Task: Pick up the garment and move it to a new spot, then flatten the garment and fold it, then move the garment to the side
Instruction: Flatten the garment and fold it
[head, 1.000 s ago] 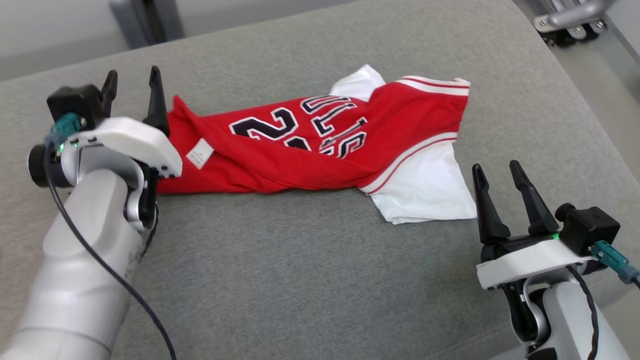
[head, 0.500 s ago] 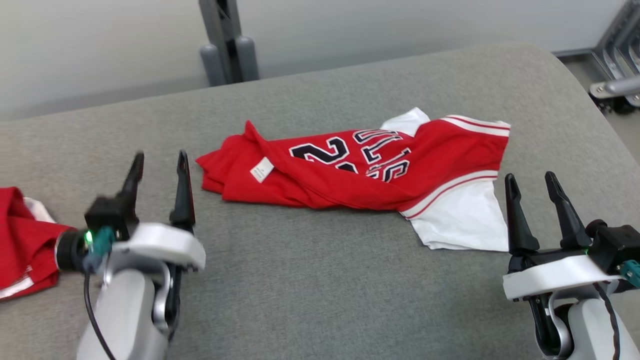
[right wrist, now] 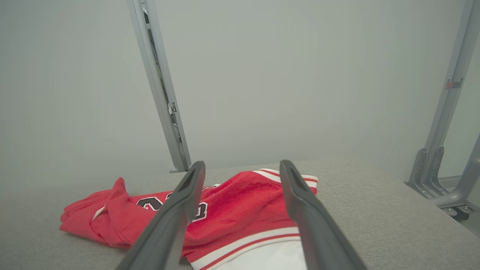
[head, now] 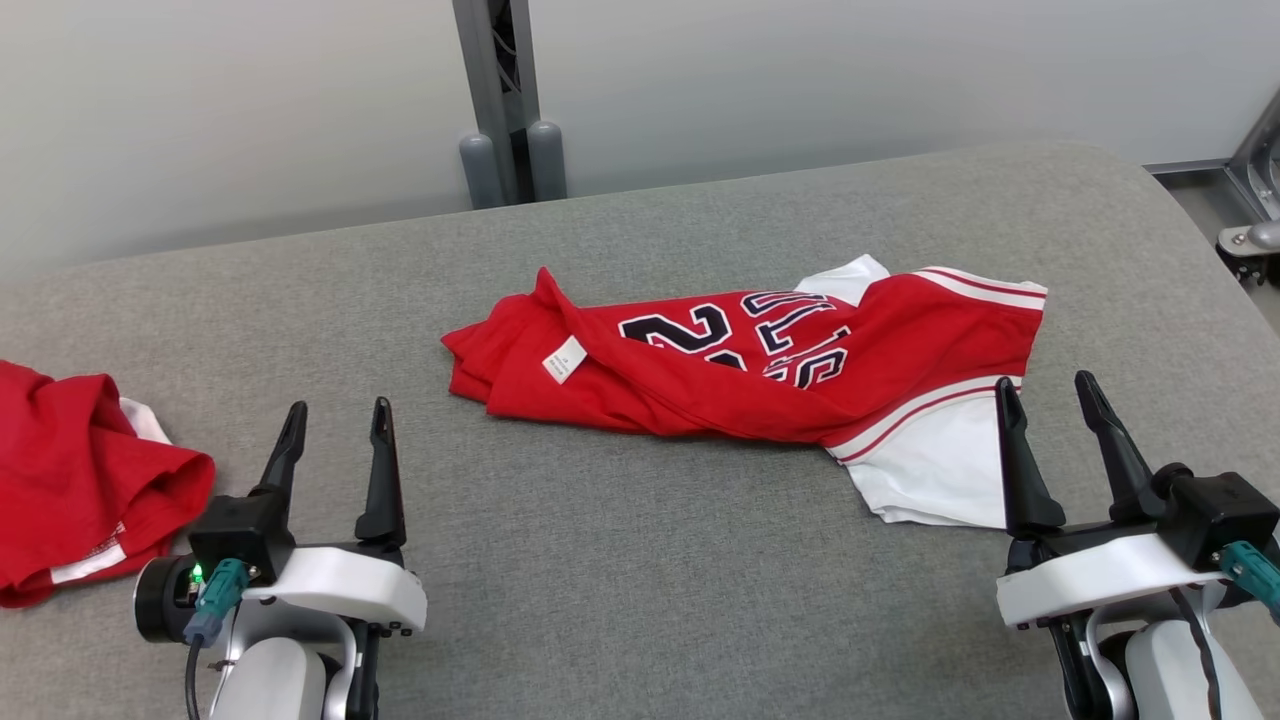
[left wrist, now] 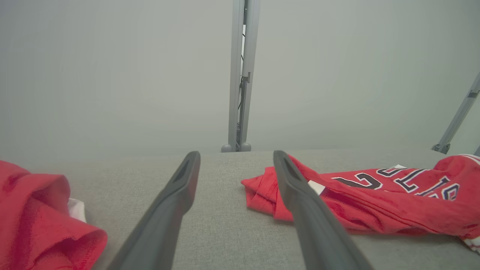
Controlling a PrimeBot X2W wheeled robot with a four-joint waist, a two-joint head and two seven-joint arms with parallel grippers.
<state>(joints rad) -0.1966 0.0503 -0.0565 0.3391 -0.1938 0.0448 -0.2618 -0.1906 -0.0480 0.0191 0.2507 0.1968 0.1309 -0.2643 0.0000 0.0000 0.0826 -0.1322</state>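
Observation:
A red jersey [head: 720,375] with white sleeves, dark numbers and a small white tag lies crumpled across the middle of the grey padded table [head: 640,560]. The jersey [left wrist: 375,198] appears to the right of my fingers in the left wrist view, and the jersey [right wrist: 232,210] lies just beyond them in the right wrist view. My left gripper [head: 335,425] stands open at the lower left, well short of the jersey's left end. At the lower right, my right gripper [head: 1050,395] is open beside the white sleeve. Both hold nothing.
A second red garment [head: 80,480] lies bunched at the table's left edge, also as the second red garment [left wrist: 41,221]. A grey post [head: 500,100] stands behind the table against a pale wall. A metal frame [head: 1250,200] stands off the right end.
The head camera has tilted up and swung left, bringing the wall and the second garment into view. My left gripper has drawn back from the jersey's left end toward me. The jersey lies unchanged.

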